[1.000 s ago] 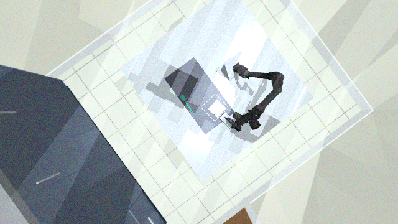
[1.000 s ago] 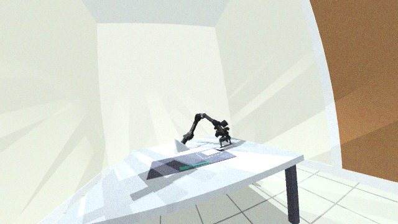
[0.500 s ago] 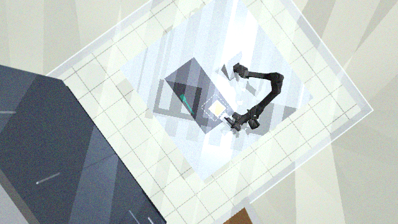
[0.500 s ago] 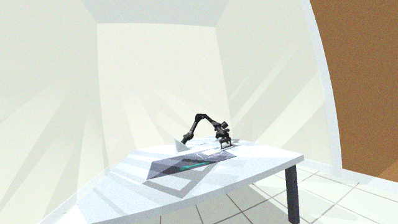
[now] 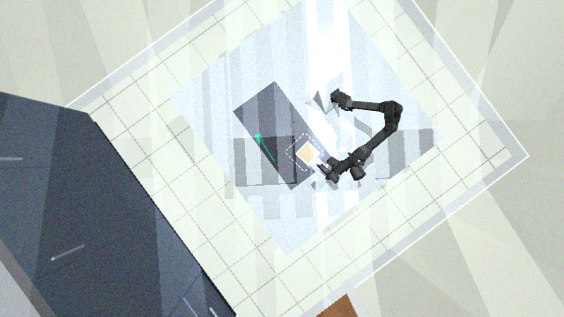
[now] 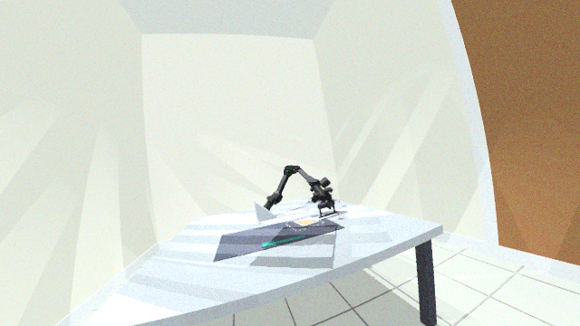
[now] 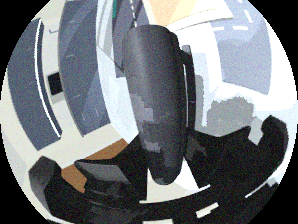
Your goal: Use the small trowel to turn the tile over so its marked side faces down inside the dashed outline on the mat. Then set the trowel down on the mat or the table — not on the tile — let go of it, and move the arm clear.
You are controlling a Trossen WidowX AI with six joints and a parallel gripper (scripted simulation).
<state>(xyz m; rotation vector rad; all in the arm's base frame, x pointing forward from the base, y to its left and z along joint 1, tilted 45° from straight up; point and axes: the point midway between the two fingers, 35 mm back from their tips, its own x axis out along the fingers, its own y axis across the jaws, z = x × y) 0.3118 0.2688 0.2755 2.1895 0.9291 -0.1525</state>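
The tan tile [image 5: 307,153] [image 6: 305,222] [image 7: 175,9] lies within the dashed outline [image 5: 294,143] on the dark mat [image 5: 264,106] [image 6: 236,244]. Its upper face looks plain at this size; I cannot tell where its marked side is. My gripper [image 5: 323,160] [image 6: 327,214] is low beside the tile, at the mat's edge nearest the arm. It is shut on the trowel, whose thick dark handle [image 7: 155,100] fills the middle of the wrist view. The trowel's pale blade is hard to tell from the bright surface, so whether it touches the tile is unclear.
A thin teal stick-like tool [image 5: 266,148] [image 6: 283,242] lies on the mat along its far long edge, beyond the tile. A grey angular wedge [image 5: 318,102] [image 6: 263,213] stands on the table by the arm's base.
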